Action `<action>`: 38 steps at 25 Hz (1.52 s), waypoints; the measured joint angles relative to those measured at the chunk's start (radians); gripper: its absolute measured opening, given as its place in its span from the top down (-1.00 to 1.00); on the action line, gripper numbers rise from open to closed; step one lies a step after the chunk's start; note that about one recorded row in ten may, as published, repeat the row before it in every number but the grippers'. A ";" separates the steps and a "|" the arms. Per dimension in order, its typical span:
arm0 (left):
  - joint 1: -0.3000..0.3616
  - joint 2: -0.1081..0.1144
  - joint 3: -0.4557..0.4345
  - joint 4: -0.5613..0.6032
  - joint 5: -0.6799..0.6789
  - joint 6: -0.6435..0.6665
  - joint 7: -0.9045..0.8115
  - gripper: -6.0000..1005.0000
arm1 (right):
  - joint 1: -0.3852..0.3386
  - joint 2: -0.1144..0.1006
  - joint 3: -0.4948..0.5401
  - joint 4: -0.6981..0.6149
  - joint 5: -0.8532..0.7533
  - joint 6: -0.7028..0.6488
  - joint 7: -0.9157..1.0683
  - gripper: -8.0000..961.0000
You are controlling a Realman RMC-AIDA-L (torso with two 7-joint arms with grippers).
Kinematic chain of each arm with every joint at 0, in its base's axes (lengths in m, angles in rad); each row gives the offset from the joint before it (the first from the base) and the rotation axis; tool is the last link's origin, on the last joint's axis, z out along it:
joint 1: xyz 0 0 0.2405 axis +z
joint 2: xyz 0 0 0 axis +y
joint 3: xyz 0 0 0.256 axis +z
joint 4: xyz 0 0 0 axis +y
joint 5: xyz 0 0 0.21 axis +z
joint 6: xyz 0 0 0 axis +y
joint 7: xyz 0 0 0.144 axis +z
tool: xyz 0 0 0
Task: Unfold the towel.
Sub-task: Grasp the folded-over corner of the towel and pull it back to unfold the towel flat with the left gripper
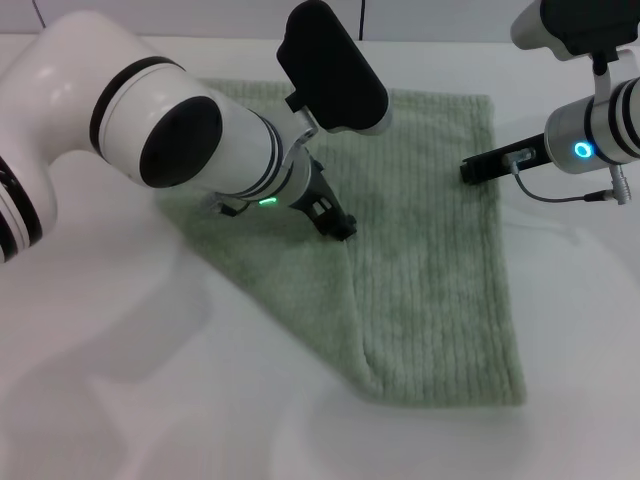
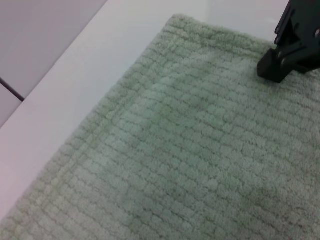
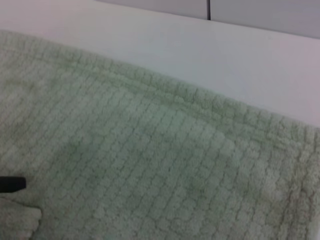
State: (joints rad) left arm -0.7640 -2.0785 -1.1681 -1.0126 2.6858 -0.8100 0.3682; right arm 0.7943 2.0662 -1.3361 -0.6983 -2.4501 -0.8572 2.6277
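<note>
On the white table point(image 1: 120, 400): the towel point(image 1: 430, 290) lies flat, pale green and ribbed, its long axis running from the far edge toward the robot on the right side of the scene.
Fold: a diagonal crease point(image 1: 352, 300) runs from near the left gripper down to the near corner; the cloth to the left of it looks doubled over, so the towel seems only partly opened.
Left gripper point(image 1: 338, 226): tip down on the towel at the top end of that crease, near the middle of the cloth; whether its fingers are apart or pinching a layer, I cannot tell.
Right gripper point(image 1: 478, 168): low at the towel's far right part, just inside the right hem, pointing inward; it also shows as a dark block in the left wrist view point(image 2: 287, 55); its fingers are shut.
Key relation: the folded flap lies to the left of the left gripper and beneath that arm, so the left arm is much the nearer one to it.
Likely next move: drawing the flap outward to the left, with the right side held down.
</note>
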 joint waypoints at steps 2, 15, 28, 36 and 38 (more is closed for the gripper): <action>-0.001 0.000 0.001 -0.004 0.000 0.000 0.000 -0.61 | -0.001 0.000 0.000 0.000 0.000 -0.001 0.000 0.98; -0.005 0.000 0.012 0.001 0.002 0.002 0.000 -0.61 | -0.003 0.000 0.000 0.000 0.000 -0.002 0.000 0.98; -0.024 0.000 0.011 0.043 0.002 0.027 0.000 -0.61 | 0.000 0.000 0.000 0.000 0.000 -0.002 0.000 0.99; -0.031 0.002 0.017 0.043 0.012 0.020 0.007 -0.61 | 0.000 0.000 -0.002 0.000 -0.001 -0.002 0.000 0.98; -0.032 0.004 0.027 0.042 0.016 0.016 0.012 -0.50 | 0.000 0.000 -0.002 0.000 -0.001 -0.002 0.000 0.98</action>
State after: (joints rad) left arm -0.7956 -2.0747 -1.1413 -0.9707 2.7017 -0.7936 0.3803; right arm 0.7946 2.0662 -1.3377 -0.6980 -2.4514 -0.8591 2.6277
